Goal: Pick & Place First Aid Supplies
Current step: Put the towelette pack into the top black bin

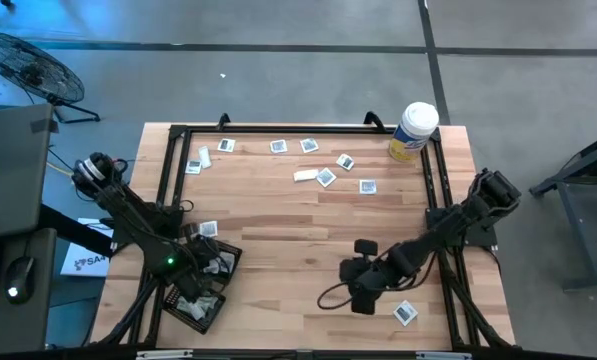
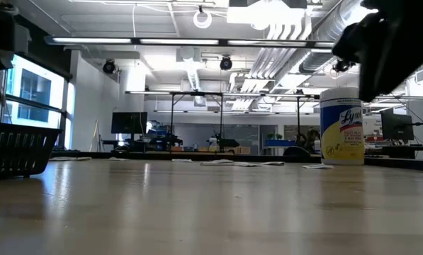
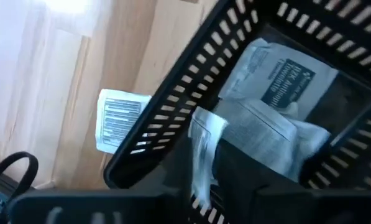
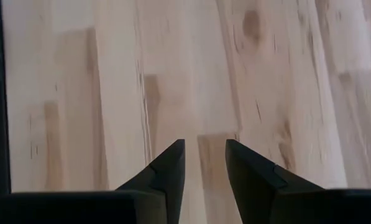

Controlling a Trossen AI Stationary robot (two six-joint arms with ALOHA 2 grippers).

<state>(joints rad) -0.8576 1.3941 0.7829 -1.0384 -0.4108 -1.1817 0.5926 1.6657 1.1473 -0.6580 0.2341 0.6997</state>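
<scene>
Over the black mesh tray (image 1: 200,283) at the near left corner of the surface (image 1: 278,240), the left tool (image 1: 193,268) is hanging; I cannot tell if its fingers are open or closed. Inside this tray several white packets (image 3: 269,118) are already lying in a loose heap, and one more packet (image 3: 117,119) is lying on the wood just beside the tray wall.

Toward the near right side, the right tool (image 4: 204,163) is hovering low above bare wood, holding nothing, with its fingers parted by only a narrow gap. One square pad (image 1: 406,312) is resting near it, close to the front edge. Most of the other supplies (image 1: 323,165) are scattered along the far part of the surface, well apart from both arms, with the white canister (image 1: 412,131) standing at the far right corner.

In my judgement, the step in hand is a new pick by the right arm. To do it well, the tool should be opening wider first, then coming down straight over one packet only, because these flat wrappers are thin and are easily sliding on smooth wood. Pinching at an edge, slowly, is probably safer than pressing on the middle.
</scene>
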